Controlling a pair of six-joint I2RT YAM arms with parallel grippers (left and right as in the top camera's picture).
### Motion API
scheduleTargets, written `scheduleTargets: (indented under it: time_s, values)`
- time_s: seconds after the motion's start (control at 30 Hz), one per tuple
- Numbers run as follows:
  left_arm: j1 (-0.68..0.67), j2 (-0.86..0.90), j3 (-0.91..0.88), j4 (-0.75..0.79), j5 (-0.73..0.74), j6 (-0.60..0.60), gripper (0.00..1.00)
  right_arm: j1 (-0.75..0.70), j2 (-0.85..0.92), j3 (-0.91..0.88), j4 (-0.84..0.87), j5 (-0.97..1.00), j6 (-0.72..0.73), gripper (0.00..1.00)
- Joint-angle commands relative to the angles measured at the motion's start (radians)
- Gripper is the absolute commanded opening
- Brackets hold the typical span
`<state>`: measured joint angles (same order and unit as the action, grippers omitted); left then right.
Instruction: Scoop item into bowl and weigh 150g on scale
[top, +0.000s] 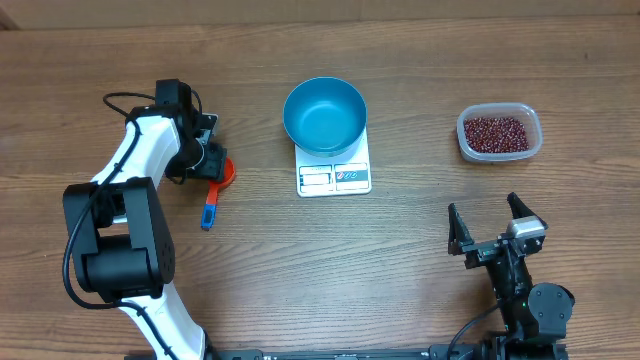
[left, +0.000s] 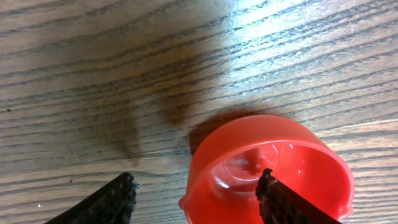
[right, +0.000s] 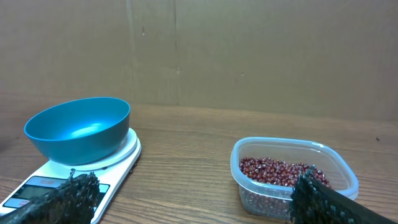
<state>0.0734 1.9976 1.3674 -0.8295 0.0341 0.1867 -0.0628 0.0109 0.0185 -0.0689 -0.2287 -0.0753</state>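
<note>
The left gripper (left: 196, 185) is set partly open astride the wall of the red scoop (left: 249, 134), not clamped. The right gripper (top: 484, 210) is held wide open and empty at lower right. The bowl (top: 324, 115) is seated on the scale (top: 335, 178) at upper centre. The beans (top: 497, 131) are contained in a tub (top: 536, 146) at upper right.

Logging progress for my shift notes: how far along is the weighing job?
Done: the blue bowl sits on the scale, empty. In hand: the left end effector straddles the red scoop's wall, not yet gripping. Left: scooping beans from the tub and weighing. The right end effector is open.
</note>
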Motion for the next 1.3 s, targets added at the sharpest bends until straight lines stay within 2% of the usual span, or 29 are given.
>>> scheduleTargets:
  time_s: [0.0,0.37,0.53,1.0,1.27]
  values:
    - [0.005,0.011,-0.007,0.0,0.018,0.0,0.62,0.006,-0.008,-0.011,0.004,0.003,-0.001,1.0]
    - [0.005,0.011,-0.007,0.001,0.018,0.0,0.46,0.006,-0.008,-0.011,0.004,0.003,-0.001,1.0]
    - [0.005,0.011,-0.007,0.005,0.018,0.0,0.34,0.006,-0.008,-0.011,0.004,0.003,-0.001,1.0]
    - [0.005,0.011,-0.007,0.008,0.018,0.0,0.11,0.006,-0.008,-0.011,0.004,0.003,-0.001,1.0]
    - [0.005,0.011,-0.007,0.008,0.018,0.0,0.05,0.006,-0.008,-0.011,0.004,0.003,-0.001,1.0]
